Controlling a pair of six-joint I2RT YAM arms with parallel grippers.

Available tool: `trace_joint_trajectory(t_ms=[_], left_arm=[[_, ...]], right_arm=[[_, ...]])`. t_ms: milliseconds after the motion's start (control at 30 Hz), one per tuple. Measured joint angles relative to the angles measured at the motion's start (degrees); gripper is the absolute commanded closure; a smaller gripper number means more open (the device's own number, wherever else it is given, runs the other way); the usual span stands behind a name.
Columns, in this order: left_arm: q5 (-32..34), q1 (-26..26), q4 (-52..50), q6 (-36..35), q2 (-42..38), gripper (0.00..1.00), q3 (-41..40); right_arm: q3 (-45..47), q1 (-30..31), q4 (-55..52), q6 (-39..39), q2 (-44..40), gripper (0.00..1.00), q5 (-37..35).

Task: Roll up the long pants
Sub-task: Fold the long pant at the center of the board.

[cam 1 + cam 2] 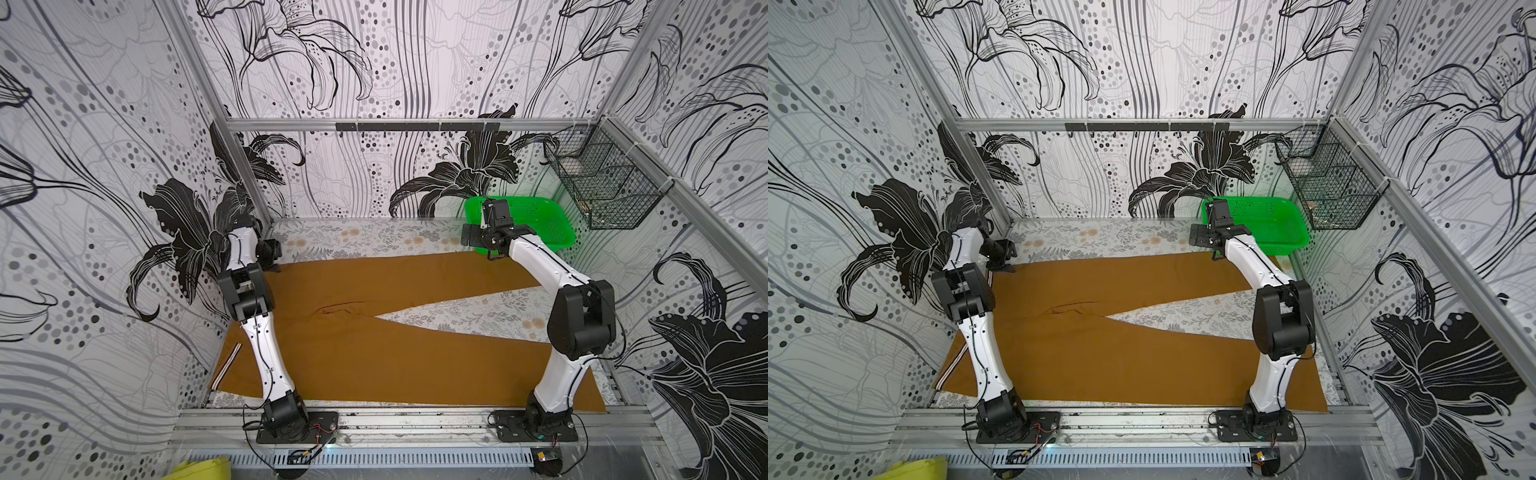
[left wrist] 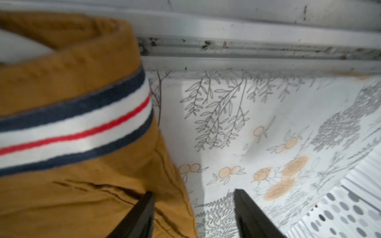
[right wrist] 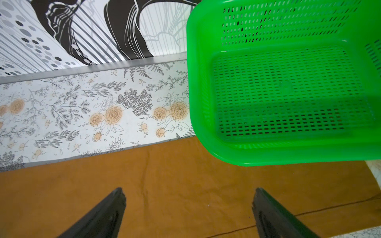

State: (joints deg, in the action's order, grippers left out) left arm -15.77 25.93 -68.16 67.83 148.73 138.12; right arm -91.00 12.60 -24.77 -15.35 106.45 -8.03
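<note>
In both top views the long pants [image 1: 374, 357] lie flat and unrolled, one leg reaching the green basket [image 1: 557, 232]. Left wrist: my left tool [image 2: 193, 197], jaws apart, straddles the waist edge farthest from the basket, presumably to start rolling. Right wrist: my right tool [image 3: 188, 191] gapes over that leg.

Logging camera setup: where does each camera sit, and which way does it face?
Top views: high above the arm bases, looking down at the pants; left arm and right arm show.
Left wrist: faces the waistband; left gripper shows.
Right wrist: faces a leg and basket; right gripper shows.
Shared: pants in all.
</note>
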Motion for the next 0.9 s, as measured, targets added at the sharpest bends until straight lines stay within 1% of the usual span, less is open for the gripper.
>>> trace_joint_trajectory(t_ms=[33, 167, 267, 300, 333, 367, 400, 567, 667, 767, 900], left_arm=[[-0.7, 0.1, -0.5, 0.3, 0.2, 0.58, 0.0], [-2.7, 0.7, -1.9, 0.3, 0.5, 0.67, 0.0], [-4.0, 1.1, -2.6, -0.2, 0.6, 0.69, 0.0], [-4.4, 1.2, -2.9, -0.4, 0.7, 0.76, 0.0], [-4.9, 1.2, -3.4, -0.7, 0.7, 0.85, 0.0], [-5.0, 1.2, -4.0, -1.1, 0.8, 0.97, 0.0], [-5.4, 1.3, -4.5, -1.5, 0.9, 1.0, 0.0], [-6.1, 1.6, -5.0, -2.4, 0.9, 1.0, -0.1], [-6.1, 1.6, -2.7, -2.2, -1.0, 1.0, -3.4], [-5.7, 1.4, 0.5, -1.6, -4.1, 1.0, -8.7], [-2.0, 0.3, 1.3, -0.8, -8.2, 1.0, -12.5]], right_arm=[[0.0, 0.0, -0.1, 0.0, 0.0, 0.0, -0.3], [0.0, 0.2, -0.1, 0.2, 0.0, 0.0, -1.3], [0.0, 0.3, -0.1, 0.8, 0.0, 0.0, -1.9], [0.0, 0.3, -0.1, 1.2, 0.0, 0.0, -2.2], [0.0, 0.3, -0.1, 1.5, 0.0, 0.0, -2.4], [0.0, 0.3, -0.1, 1.7, 0.0, 0.0, -2.6], [0.0, 0.3, -0.1, 1.9, 0.0, 0.0, -2.8], [0.0, 0.3, 0.3, 3.2, 0.1, 0.0, -3.6], [-0.7, 0.3, 0.2, 3.7, 1.3, 0.0, -3.6], [-4.4, 0.3, -1.2, 4.1, 5.0, 0.0, -2.6], [-11.2, 0.6, -5.2, 4.7, 10.6, 0.0, 0.0]])
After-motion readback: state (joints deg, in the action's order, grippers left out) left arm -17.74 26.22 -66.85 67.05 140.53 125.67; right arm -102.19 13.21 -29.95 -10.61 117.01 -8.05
